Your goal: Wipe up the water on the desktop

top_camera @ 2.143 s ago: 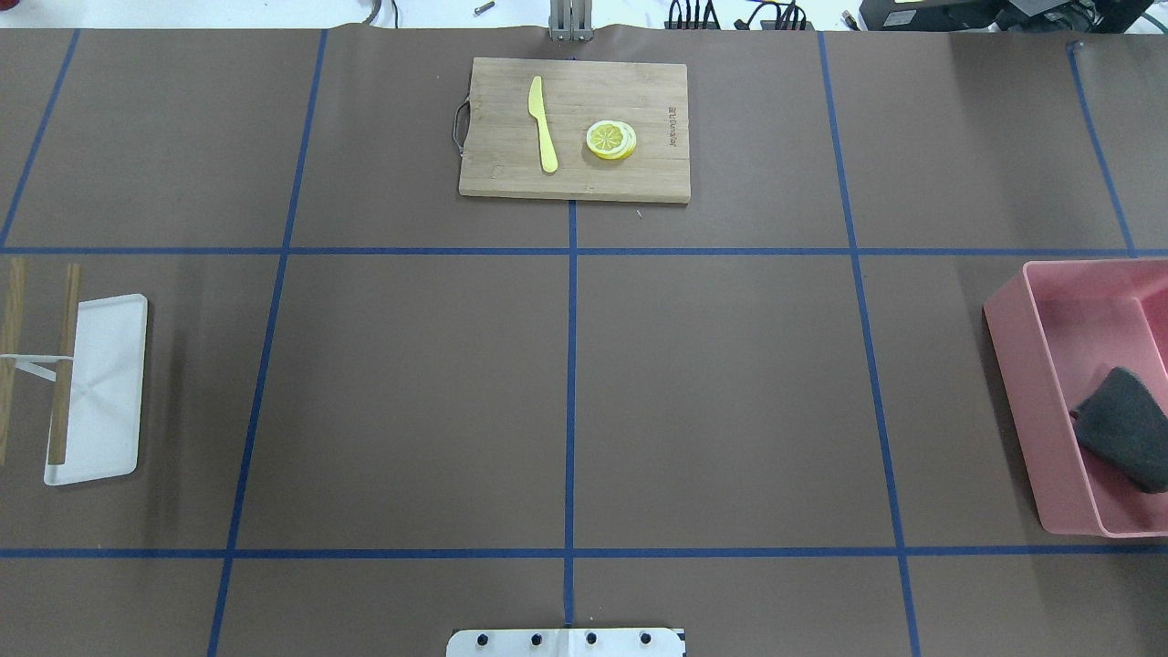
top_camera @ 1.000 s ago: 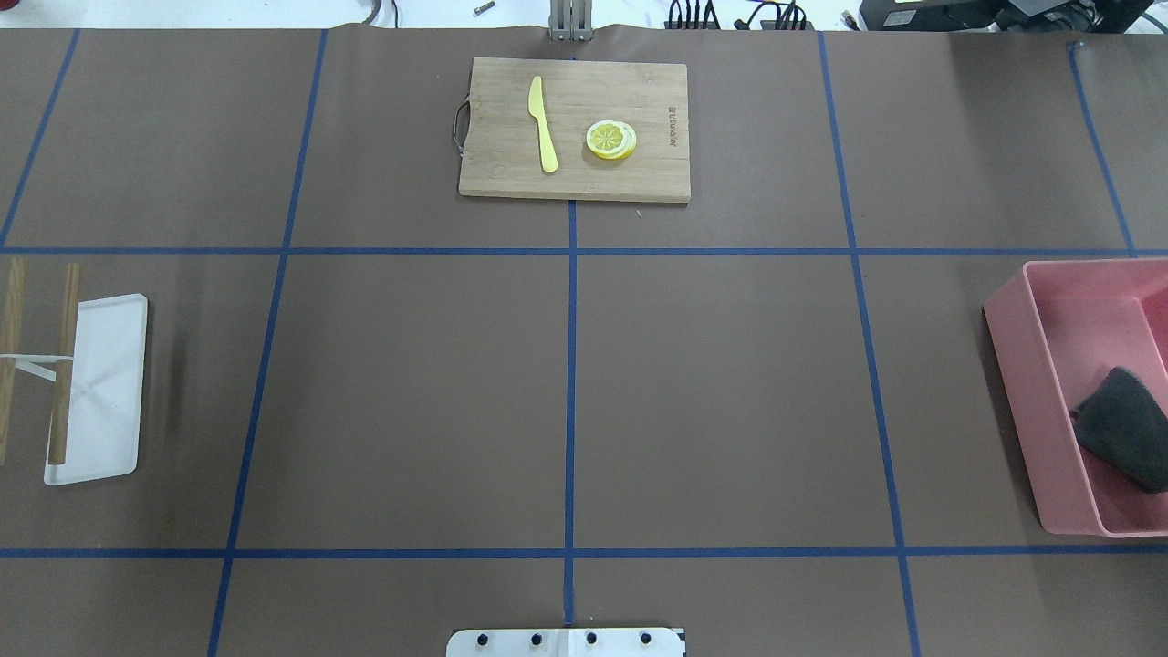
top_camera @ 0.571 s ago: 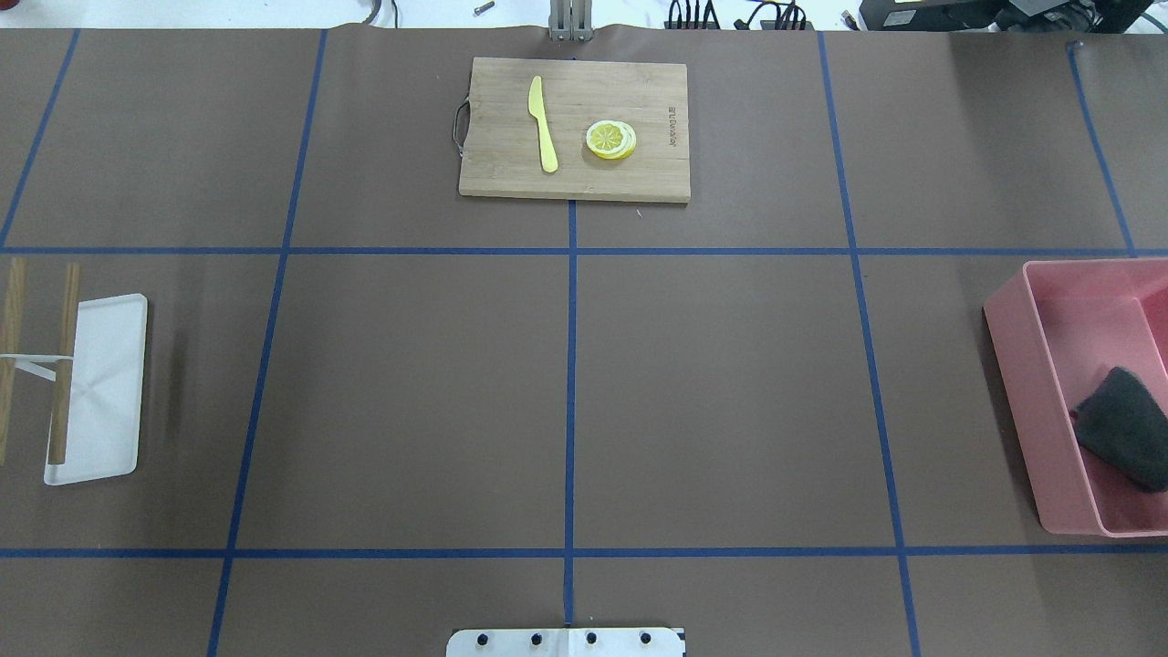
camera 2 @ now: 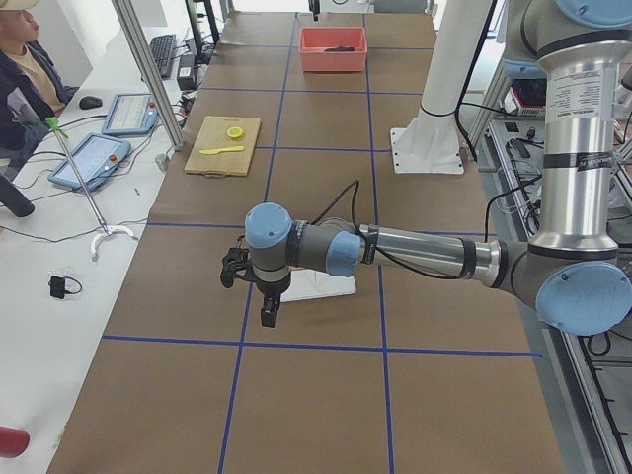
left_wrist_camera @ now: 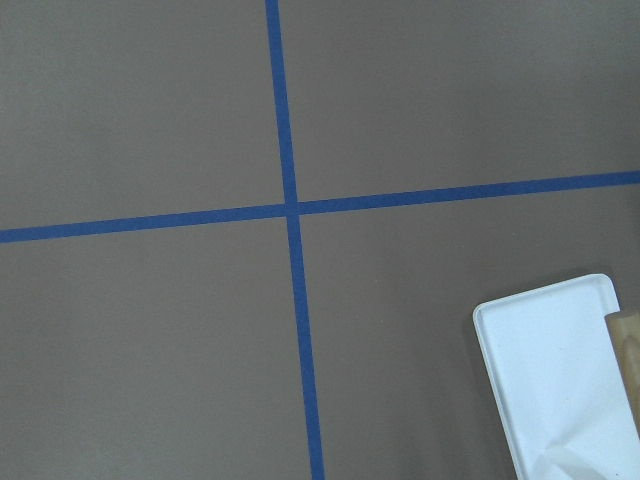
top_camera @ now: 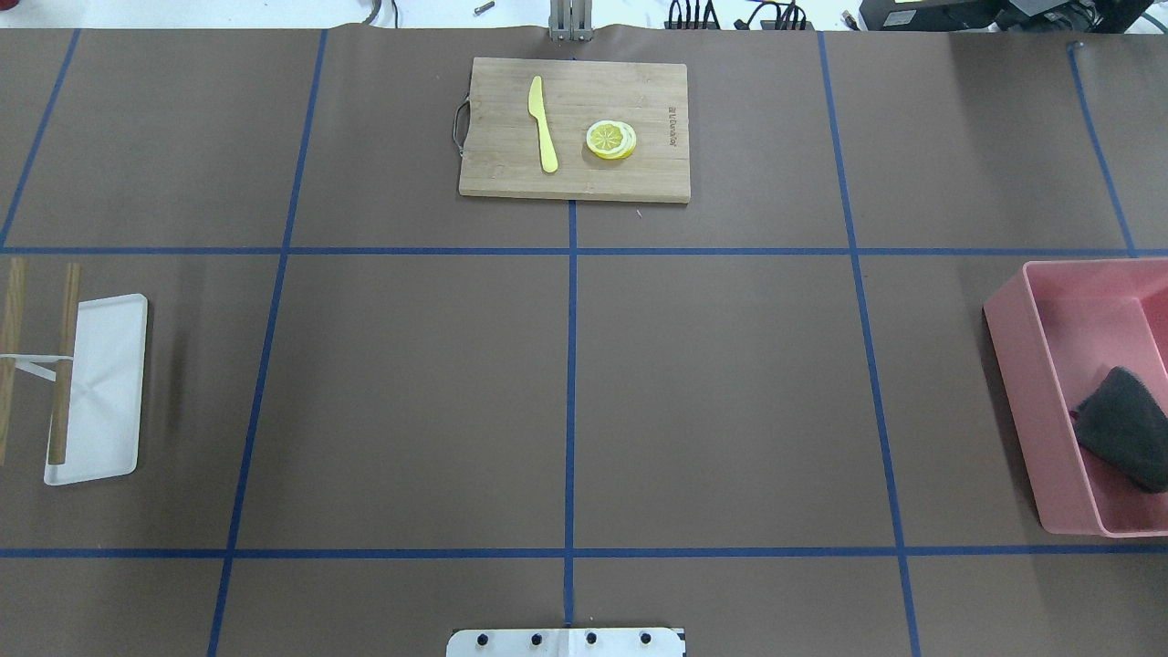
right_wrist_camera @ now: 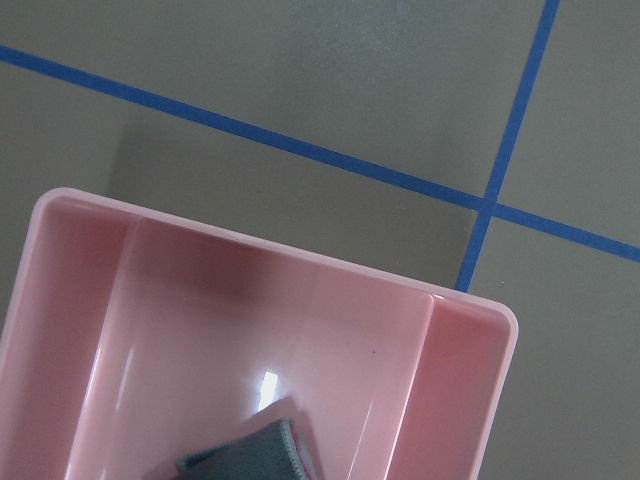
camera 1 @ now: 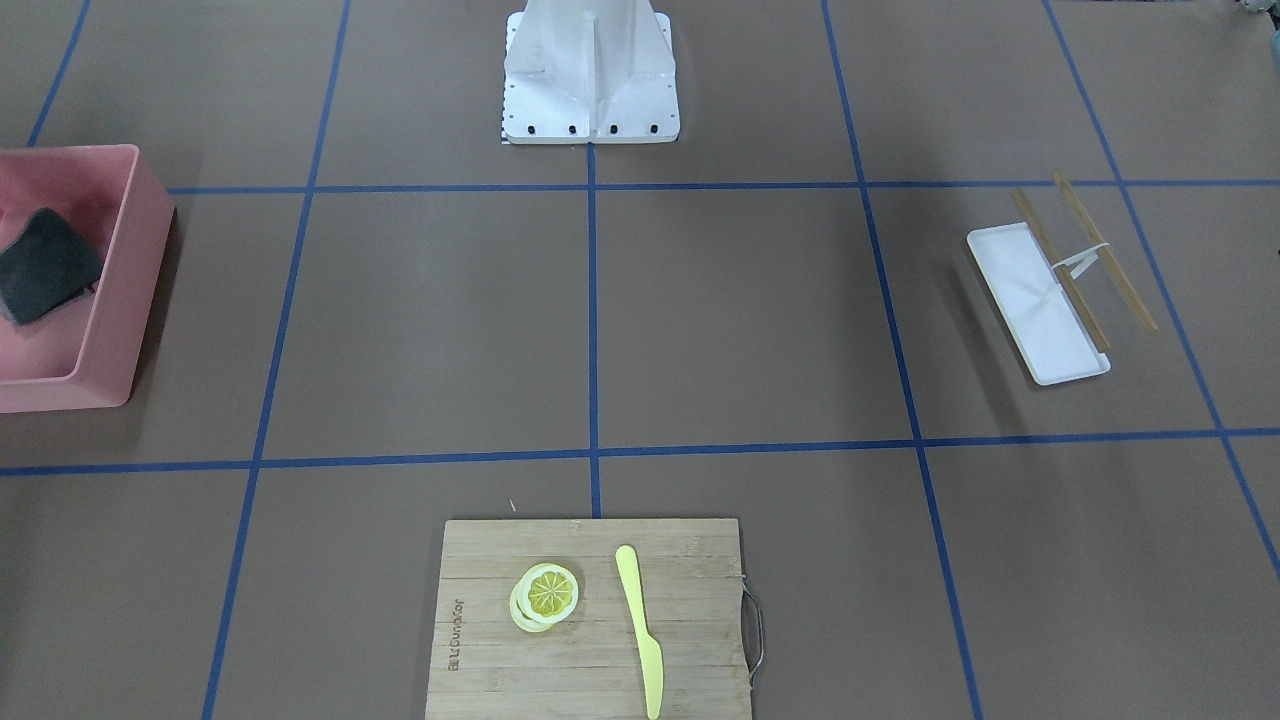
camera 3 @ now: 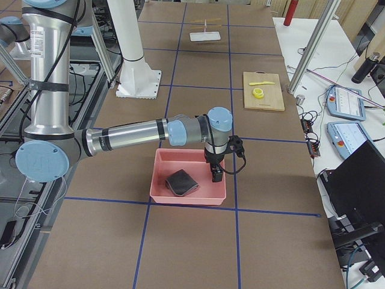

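The desktop [top_camera: 411, 392] is a wide matte brown surface ruled by blue tape lines; I see no water on it. A dark grey cloth [top_camera: 1127, 429] lies in a pink bin [top_camera: 1022, 383] at the right edge, and also shows in the right wrist view [right_wrist_camera: 250, 450]. My right gripper [camera 3: 216, 176] hangs over that bin's rim, beside the cloth; I cannot tell if it is open or shut. My left gripper [camera 2: 267, 316] hangs over a tape line beside a white tray [camera 2: 331, 287]; I cannot tell its state either. Neither wrist view shows fingers.
The white tray [top_camera: 105, 383] with a wooden-stick rack [top_camera: 64, 360] sits at the left edge. A bamboo cutting board [top_camera: 575, 173] at the back middle holds a yellow knife [top_camera: 543, 123] and lemon slices [top_camera: 611, 140]. The robot's white base [camera 1: 590, 70] stands at the near edge.
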You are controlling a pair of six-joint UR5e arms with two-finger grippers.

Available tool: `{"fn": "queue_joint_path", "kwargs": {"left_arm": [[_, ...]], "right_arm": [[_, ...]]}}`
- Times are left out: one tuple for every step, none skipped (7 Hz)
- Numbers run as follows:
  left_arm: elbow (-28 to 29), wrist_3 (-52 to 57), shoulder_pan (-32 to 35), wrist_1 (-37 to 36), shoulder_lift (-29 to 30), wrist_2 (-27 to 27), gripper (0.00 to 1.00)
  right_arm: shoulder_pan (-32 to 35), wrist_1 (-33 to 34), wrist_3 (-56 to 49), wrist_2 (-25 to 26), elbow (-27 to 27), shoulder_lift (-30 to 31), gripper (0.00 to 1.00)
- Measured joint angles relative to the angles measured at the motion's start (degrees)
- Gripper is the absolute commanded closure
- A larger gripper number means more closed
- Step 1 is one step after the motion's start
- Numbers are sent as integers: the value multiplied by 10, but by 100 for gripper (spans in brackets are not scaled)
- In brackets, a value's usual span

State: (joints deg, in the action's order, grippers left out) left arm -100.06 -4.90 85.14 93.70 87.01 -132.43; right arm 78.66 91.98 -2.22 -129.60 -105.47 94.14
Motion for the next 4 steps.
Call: {"fn": "queue_joint_path", "kwargs": {"left_arm": [[0,0,0,0,1,4,2],[4,-1,-1,0,2,5,2],[7,-4,-1,0,3,4,2],[6,-6,-1,1,3,3,2]], "right_arm": [[0,0,0,-1,0,-1,0],[0,0,1,-2,0,-3,0],[0,0,8,-3,1,-6,0],[0,0,22,-5,2,-7,0]]}}
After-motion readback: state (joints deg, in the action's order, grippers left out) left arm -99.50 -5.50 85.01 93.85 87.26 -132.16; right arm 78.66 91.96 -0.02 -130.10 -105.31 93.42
